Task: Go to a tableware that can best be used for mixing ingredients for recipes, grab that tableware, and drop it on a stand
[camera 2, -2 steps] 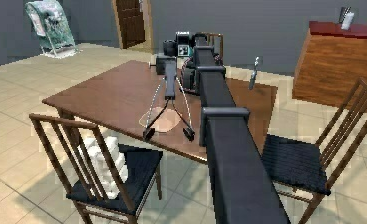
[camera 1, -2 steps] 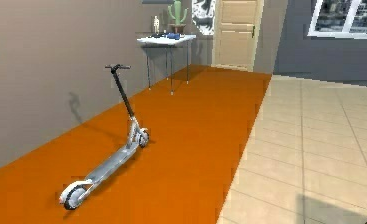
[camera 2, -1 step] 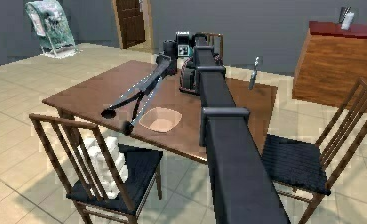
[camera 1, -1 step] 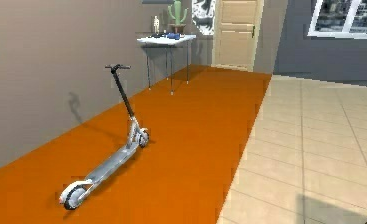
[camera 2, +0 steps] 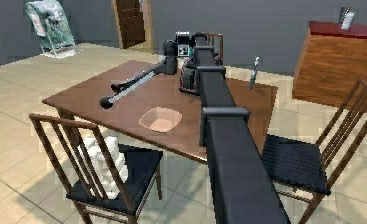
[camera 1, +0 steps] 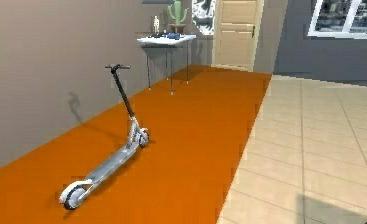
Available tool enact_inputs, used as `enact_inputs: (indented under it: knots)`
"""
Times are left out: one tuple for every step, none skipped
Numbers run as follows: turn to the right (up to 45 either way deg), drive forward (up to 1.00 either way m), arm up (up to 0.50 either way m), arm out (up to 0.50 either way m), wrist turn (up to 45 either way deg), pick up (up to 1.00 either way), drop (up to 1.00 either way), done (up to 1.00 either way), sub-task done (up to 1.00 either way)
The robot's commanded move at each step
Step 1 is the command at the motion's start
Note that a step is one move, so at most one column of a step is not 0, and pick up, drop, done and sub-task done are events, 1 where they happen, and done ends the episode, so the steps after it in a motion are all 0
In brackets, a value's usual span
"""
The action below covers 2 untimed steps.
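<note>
- Stretch's claw [camera 2: 181, 60] hangs at the arm's far end over the far half of the brown table [camera 2: 91, 98]. Its two fingertips are a little apart. I see nothing held between them.
- What looks like the mixing tableware, a pink bowl [camera 2: 161, 121], stands mouth up on the table's near half, close to the near edge.
- From the claw, the bowl lies back toward the table's near edge and toward the arm side view's right, just beside the arm [camera 2: 226, 140]; the claw reaches past it.
- Being squarish, the bowl has no long axis, so its rim could probably be taken from any side.
- Likely next: draw the arm in, shift toward the bowl, then lower.
- One risk is the claw brushing the bowl, which could be knocked on the way.
</note>
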Motion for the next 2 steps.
enact_inputs:
  knots:
    - [0.0, 0.00, 0.00, 0.00, 45.0, 0.00, 0.00, 0.00, 0.00]
    - [0.0, 0.00, 0.00, 0.00, 33.0, 0.00, 0.00, 0.00, 0.00]
